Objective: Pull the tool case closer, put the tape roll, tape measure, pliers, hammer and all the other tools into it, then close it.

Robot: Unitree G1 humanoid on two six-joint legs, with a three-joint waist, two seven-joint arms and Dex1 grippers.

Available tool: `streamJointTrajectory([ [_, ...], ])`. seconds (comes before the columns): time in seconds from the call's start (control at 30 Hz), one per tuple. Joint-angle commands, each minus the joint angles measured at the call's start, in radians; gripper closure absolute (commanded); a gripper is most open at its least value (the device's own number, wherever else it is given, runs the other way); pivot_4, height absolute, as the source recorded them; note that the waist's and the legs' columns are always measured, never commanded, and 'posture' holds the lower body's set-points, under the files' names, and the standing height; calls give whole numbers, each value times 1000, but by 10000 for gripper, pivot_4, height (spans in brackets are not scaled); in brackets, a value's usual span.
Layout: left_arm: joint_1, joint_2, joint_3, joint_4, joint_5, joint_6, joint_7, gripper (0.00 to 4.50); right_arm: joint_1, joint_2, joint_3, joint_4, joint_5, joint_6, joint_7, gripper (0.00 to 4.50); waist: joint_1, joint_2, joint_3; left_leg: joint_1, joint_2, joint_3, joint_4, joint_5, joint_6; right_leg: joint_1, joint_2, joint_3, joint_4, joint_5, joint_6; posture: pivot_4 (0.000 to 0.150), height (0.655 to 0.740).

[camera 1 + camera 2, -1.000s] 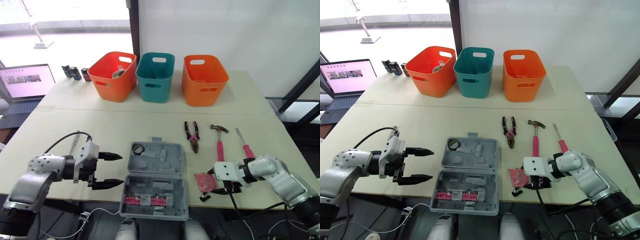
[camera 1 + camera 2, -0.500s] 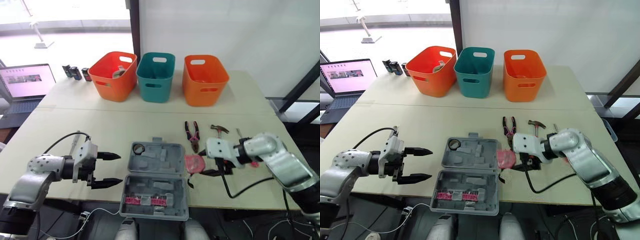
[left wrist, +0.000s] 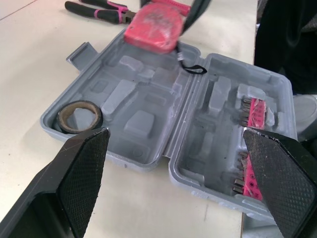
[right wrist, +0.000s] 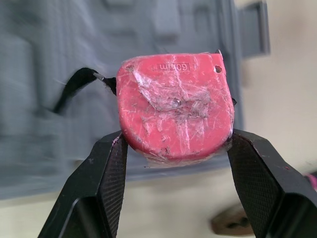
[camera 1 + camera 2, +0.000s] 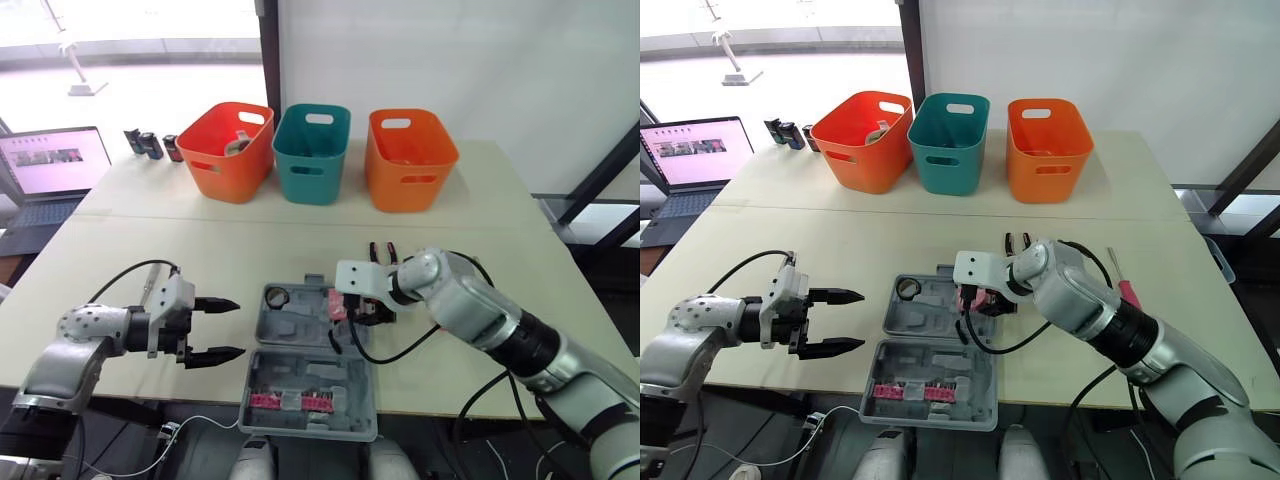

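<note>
Lying open at front of table (image 5: 200, 250): grey tool case (image 5: 310, 375).
Three bins at far side: left orange bin (image 5: 225, 155) holds small grey item; contents of teal bin (image 5: 310, 155) and right orange bin (image 5: 410, 160) not discernible.
Left gripper (image 5: 237, 327): beside case, fingers spread, holding nothing.
Right gripper (image 4: 176, 144): pinching pink tape measure (image 4: 176, 106) over right edge of case's far half; contact with case cannot be told.
Left wrist view shows:
- pliers (image 3: 99, 10) on table beyond case
- pink bit strip (image 3: 252, 148) in near half
- tape roll (image 3: 79, 116) in far-half corner pocket

Right eye view shows screwdriver (image 5: 1125, 290) on table right of case.
</note>
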Motion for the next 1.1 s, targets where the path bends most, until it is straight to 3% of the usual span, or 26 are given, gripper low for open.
streamJointTrajectory([
  [0.03, -4, 4, 11, -21, -6, 1, 4, 0, -54, 27, 18, 26, -46, -14, -3, 18624, -1, 0, 0, 0, 0, 0, 0, 0, 0, 0, 0, 0, 0, 0, 0, 1500, 7400],
  [0.77, 13, 1, 13, -45, -12, 8, 22, 0, -11, 111, 69, 148, -138, -86, 9, 18624, -3, 0, 0, 0, 0, 0, 0, 0, 0, 0, 0, 0, 1, 0, 0, 1500, 7400],
  [0.9, 16, 3, 13, -48, -14, 10, 19, 0, -5, 124, 40, 157, -147, -93, -10, 687, -2, 0, 0, 1, 0, 0, 0, 0, 0, 0, 0, 0, 1, 0, 0, 1500, 7400],
  [1.1, 14, 2, 9, -50, -14, 13, 17, 0, -13, 118, -23, 85, -118, -37, 18, 236, -1, 0, 0, 0, 0, 0, 0, 0, 0, 0, 0, 0, 1, 0, 0, 1500, 7400],
])
